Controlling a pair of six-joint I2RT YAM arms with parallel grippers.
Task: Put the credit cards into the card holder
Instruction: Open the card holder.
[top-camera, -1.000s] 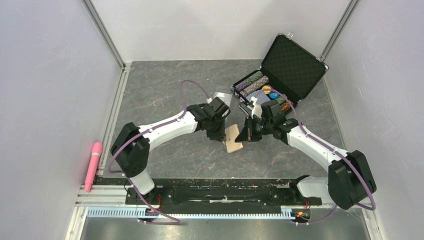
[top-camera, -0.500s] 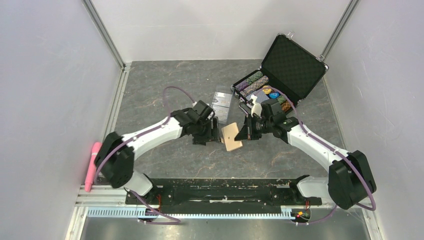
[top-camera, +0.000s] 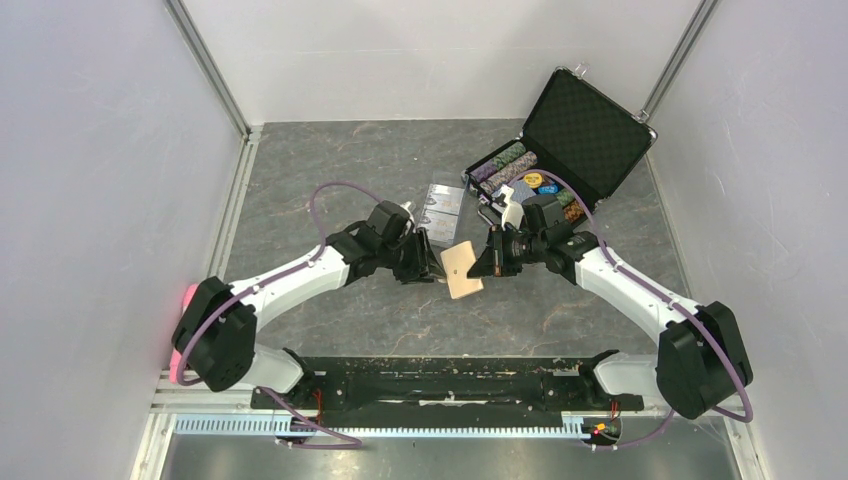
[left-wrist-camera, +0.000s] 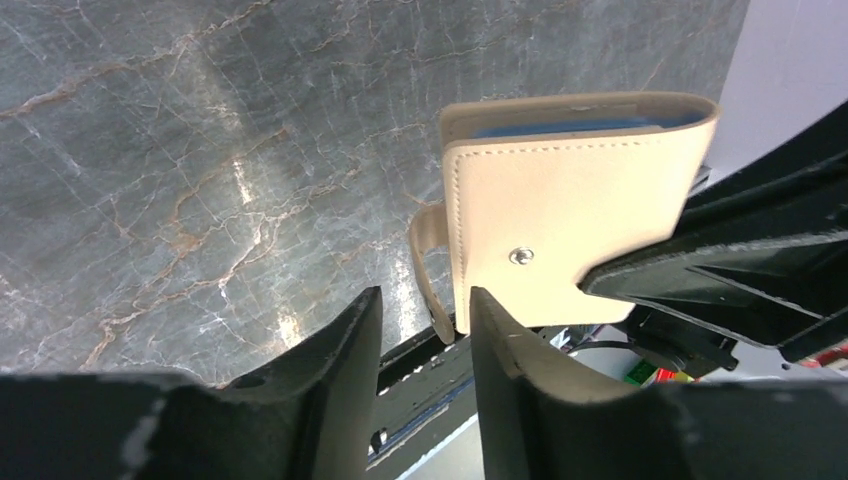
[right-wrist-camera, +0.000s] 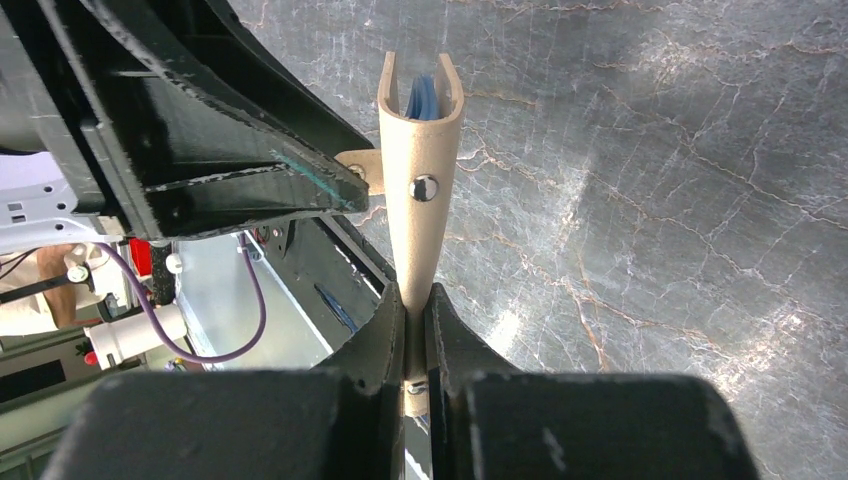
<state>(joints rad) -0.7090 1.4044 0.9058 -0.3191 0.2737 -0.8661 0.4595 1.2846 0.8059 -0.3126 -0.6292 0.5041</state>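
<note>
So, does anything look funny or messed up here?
A little. The card holder is not lying flat: the right claw pinches it by one edge, and its snap strap dangles undone. The credit cards lie on the table beside the open chip case.

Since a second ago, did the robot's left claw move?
Yes. The left claw rose a little and turned, though its tips stay near the tan leather-look card holder.
</note>
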